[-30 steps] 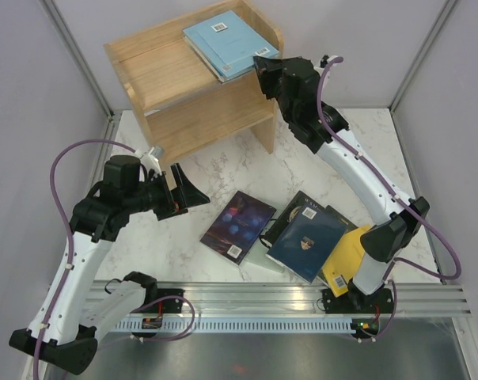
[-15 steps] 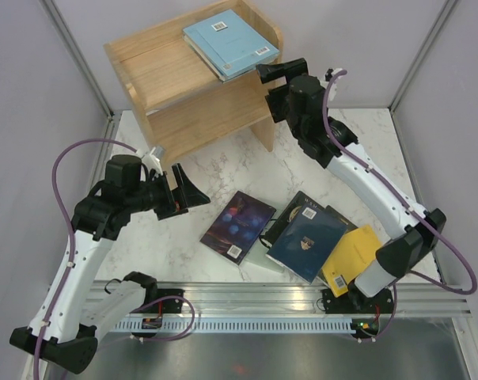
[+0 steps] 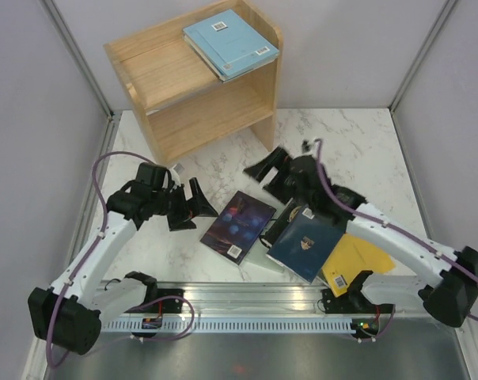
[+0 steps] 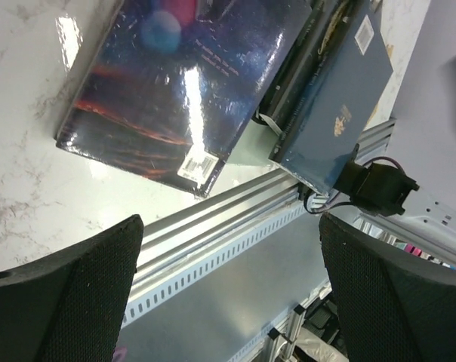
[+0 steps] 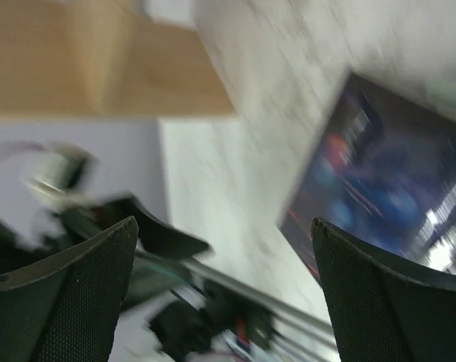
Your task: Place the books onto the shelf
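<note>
Atop the light-wood shelf (image 3: pixel 156 75), thin blue books (image 3: pixel 231 43) lie stacked.

No word or number reads clearly. The dark purple book (image 4: pixel 175 83) carries a white barcode sticker (image 4: pixel 200 162) near one corner and a line of fine print (image 4: pixel 213 54) across its cover, both too small to make out. Just right of the dark purple book, the navy book (image 4: pixel 318 136) bears a small gold emblem (image 4: pixel 340 121) and a white label (image 4: pixel 364 34), both illegible. Farther right of it, the yellow book (image 3: pixel 351 260) shows a barcode label (image 3: pixel 339 280). Well behind it, the teal book (image 3: pixel 231 39) on the shelf (image 3: pixel 160 75) has two white stickers (image 3: pixel 220 26), their digits unreadable.
</note>
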`<state>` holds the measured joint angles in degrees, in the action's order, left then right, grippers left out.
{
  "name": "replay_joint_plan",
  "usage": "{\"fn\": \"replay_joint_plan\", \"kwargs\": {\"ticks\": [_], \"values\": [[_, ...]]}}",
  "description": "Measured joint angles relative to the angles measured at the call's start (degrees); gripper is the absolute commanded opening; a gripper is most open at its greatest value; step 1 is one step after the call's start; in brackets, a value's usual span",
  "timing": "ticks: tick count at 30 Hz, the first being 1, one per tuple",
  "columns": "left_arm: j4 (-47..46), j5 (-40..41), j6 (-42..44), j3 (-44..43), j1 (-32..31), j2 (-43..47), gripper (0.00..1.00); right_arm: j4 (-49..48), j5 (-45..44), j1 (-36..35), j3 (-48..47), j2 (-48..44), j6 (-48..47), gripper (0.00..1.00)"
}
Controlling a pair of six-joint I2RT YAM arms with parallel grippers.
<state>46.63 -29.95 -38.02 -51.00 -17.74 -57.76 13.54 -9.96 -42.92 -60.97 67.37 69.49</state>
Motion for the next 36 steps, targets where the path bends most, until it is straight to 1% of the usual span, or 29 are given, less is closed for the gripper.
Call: {"fn": "replay_joint_plan", "kwargs": {"ticks": [3,4,6,11,16,17,19,28,36], "values": [[-3.3,0.6,1.2,0.3,0.0,-3.9,1.0,0.6,2.5,-8.5,11.2,2.4,2.4,0.98],[-4.5,1.1,1.7,0.4,0.0,-5.4,1.0,0.9,3.3,-10.4,14.4,2.5,3.3,0.98],[-7.2,1.5,2.5,0.4,0.0,-8.9,1.0,0.7,4.3,-11.8,18.4,2.6,4.9,0.98],[-12.3,4.3,3.0,0.4,0.6,-17.2,1.0,-2.6,4.5,-14.0,21.0,3.7,8.2,0.98],[-17.7,4.2,3.5,0.3,0.8,-26.9,1.0,-9.0,4.6,-16.0,25.8,4.5,11.9,0.98],[-18.7,4.0,3.6,0.3,0.7,-28.5,1.0,-11.2,4.7,-16.2,27.8,4.5,13.5,0.98],[-20.6,3.8,3.8,0.3,0.7,-31.1,1.0,-12.7,4.7,-16.4,28.9,4.5,14.7,0.98],[-27.0,1.2,4.1,3.3,0.2,-33.9,1.0,-17.4,1.5,-18.3,31.3,5.1,17.7,0.98],[-33.7,-3.5,2.5,7.8,-1.6,-33.3,1.0,-24.2,-0.6,-19.4,29.3,13.8,18.8,0.98]]}}
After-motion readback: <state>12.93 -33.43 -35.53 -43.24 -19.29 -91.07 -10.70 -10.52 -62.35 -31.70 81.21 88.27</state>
